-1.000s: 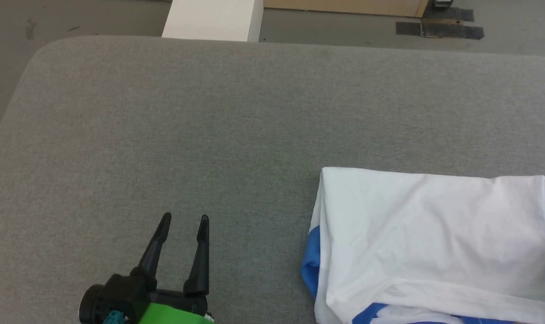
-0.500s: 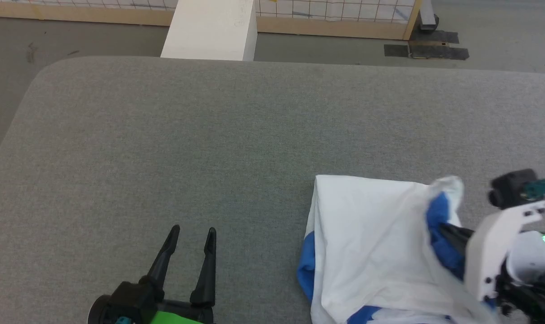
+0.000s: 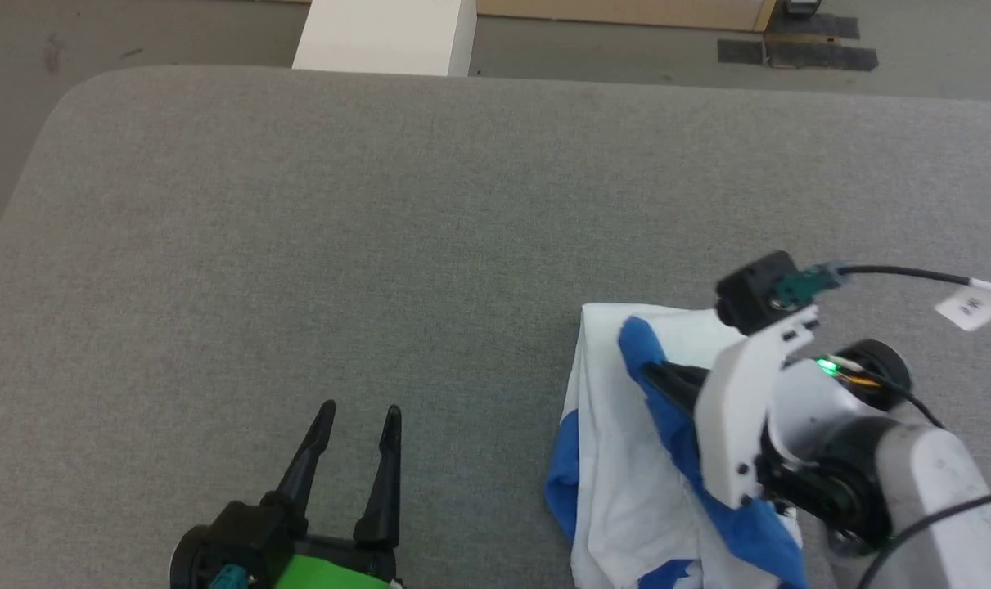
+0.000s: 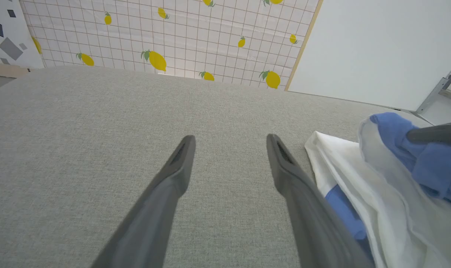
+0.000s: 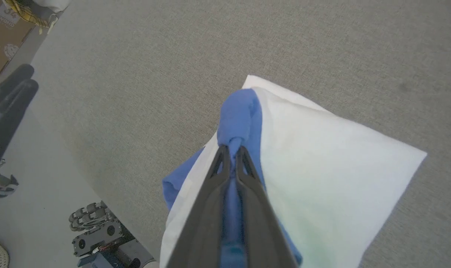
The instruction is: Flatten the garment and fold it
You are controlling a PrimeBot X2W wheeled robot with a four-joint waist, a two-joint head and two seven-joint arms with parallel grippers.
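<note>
- Right wrist view: my right claw (image 5: 232, 149) pinches the T-shirt (image 5: 322, 156) by its blue sleeve (image 5: 240, 111), I judge to draw a fold across.
- My left claw (image 3: 360, 407) hangs spread, well left of the T-shirt, out of the way.

Soft white cotton T-shirt with bright blue sleeves (image 3: 618, 491): folded into compact bundle, lying on grey fabric worktop (image 3: 380, 204), right-hand part, near front edge. One blue sleeve (image 3: 638, 339) bunched and raised above white body, pinched tight between fingers of right claw (image 3: 652, 376); thin white layer lifted with it, draping over rest. Other blue sleeve (image 3: 562, 483) peeks out at bundle's left edge, flat on worktop. Far-left corner square, far edge straight. Cloth lightly creased.
</note>
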